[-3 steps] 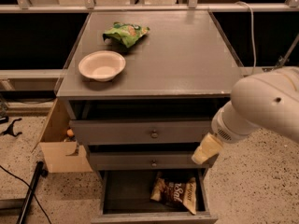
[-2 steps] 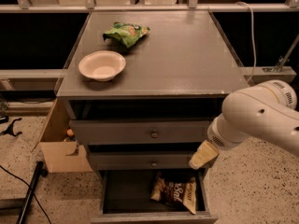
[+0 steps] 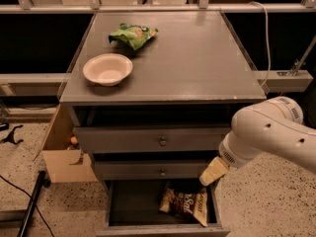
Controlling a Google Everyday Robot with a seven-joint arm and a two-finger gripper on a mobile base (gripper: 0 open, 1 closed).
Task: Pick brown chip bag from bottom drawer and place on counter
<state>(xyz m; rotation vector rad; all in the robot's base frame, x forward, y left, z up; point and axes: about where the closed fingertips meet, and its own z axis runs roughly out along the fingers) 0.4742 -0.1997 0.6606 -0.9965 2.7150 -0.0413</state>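
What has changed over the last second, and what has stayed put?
The gripper has moved down and slightly left, toward the open bottom drawer; it hangs by the drawer's right edge and has taken hold of nothing. The brown chip bag lies in the drawer as before; the bowl and green bag stay on the counter.
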